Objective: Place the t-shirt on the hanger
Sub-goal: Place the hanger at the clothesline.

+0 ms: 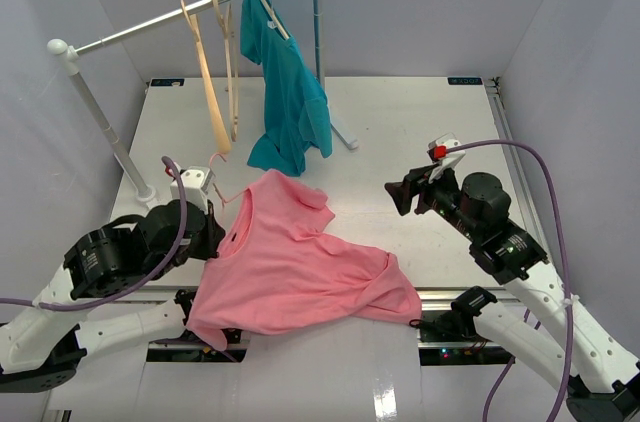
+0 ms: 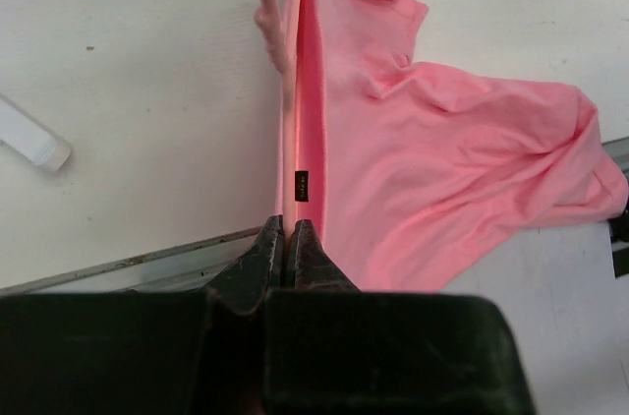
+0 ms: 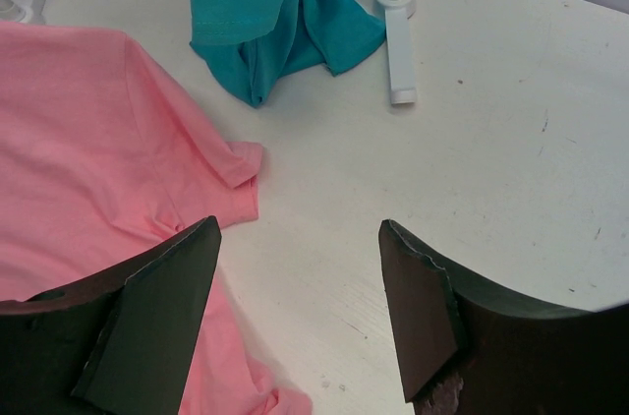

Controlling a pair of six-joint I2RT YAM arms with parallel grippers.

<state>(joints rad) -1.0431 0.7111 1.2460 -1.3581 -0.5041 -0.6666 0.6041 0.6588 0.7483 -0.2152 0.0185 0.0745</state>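
L tool (image 2: 285, 234) clenched on t-shirt (image 2: 442, 169) collar edge, R tool (image 3: 298, 230) spread above table (image 3: 491, 140)

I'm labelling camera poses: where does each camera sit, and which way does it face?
Top external: high behind the robot, facing down and forward; shows the left gripper, the right gripper, the rack.
Left wrist: looks along its shut fingers at the hanger and the t-shirt.
Right wrist: looks past its open fingers at the table and the teal shirt.
All three share the t-shirt.
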